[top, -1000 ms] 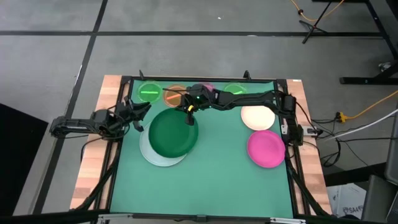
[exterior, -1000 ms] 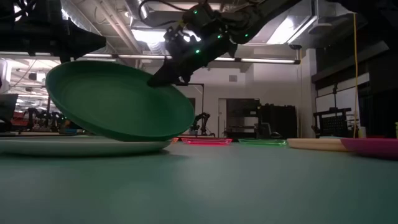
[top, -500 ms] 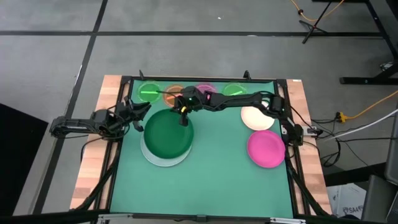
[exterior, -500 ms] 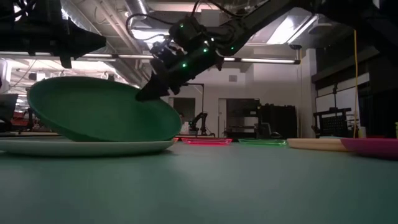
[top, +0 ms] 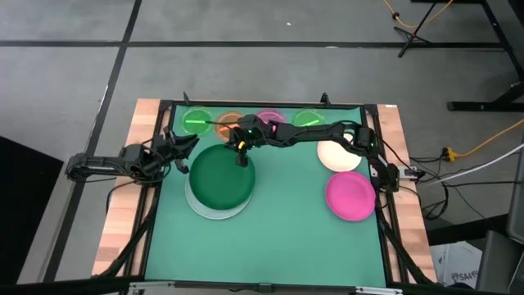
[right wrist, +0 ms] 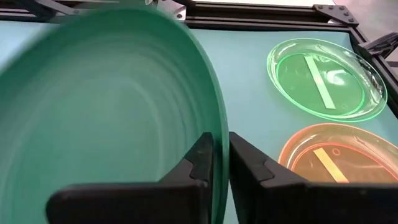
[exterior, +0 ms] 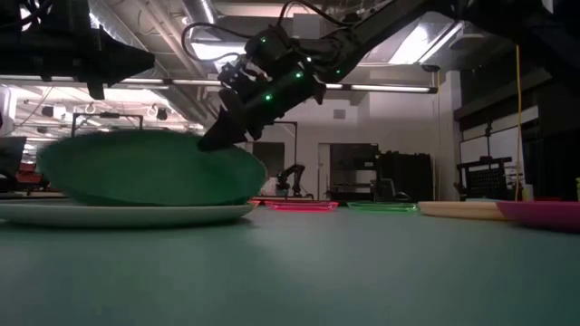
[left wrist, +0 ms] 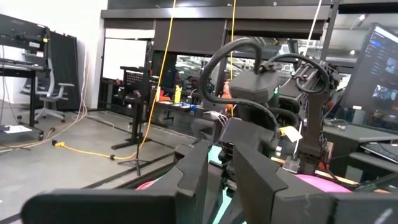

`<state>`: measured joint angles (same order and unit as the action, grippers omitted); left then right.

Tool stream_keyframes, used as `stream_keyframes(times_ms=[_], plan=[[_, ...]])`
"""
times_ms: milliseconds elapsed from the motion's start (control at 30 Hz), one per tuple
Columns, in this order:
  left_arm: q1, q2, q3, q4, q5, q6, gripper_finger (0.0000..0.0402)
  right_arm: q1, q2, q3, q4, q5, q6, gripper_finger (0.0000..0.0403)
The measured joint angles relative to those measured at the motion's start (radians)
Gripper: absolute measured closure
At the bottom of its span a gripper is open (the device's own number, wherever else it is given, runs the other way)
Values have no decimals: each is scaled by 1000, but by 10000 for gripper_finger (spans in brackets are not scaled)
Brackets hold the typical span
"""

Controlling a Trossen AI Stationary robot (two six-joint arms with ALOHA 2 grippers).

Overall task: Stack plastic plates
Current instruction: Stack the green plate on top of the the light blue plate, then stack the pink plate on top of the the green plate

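The left jaws [top: 185, 144] wait off the dark green plate's [top: 220, 175] left rim; they are part open. That plate rests on the white plate [top: 202, 206], its far rim pinched between the right jaws [top: 241, 158].

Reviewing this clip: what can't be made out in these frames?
- White plate: mostly covered by the dark green plate in the high view.
- Pink small plate: largely under the right arm in the high view.
- Left gripper: too small in the high view to read; it waits at the table's left edge.
- Dark green plate's far rim: blurred in the low view.
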<state>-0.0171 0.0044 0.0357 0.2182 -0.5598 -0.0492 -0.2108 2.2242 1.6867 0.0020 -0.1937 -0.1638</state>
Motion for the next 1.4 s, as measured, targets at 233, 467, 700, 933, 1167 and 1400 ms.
stream_keyframes(times_ms=[233, 467, 700, 933, 1167, 1400], plan=[[0, 0, 0, 0, 0, 0, 331, 11, 0, 0, 0, 28, 0, 319], [0, 0, 0, -1, 0, 0, 331, 15, 0, 0, 0, 28, 0, 312], [0, 0, -1, -23, 0, -1, 331, 15, 0, -1, -4, 17, -1, 313], [0, 0, -1, -32, 0, -3, 331, 8, -32, -2, -69, -67, -55, 313], [-1, 0, -1, -68, 11, -20, 331, 7, -135, -1, -298, -95, -191, 313], [-1, 1, -1, -83, 60, -54, 331, 12, -253, -2, -534, -69, -256, 313]])
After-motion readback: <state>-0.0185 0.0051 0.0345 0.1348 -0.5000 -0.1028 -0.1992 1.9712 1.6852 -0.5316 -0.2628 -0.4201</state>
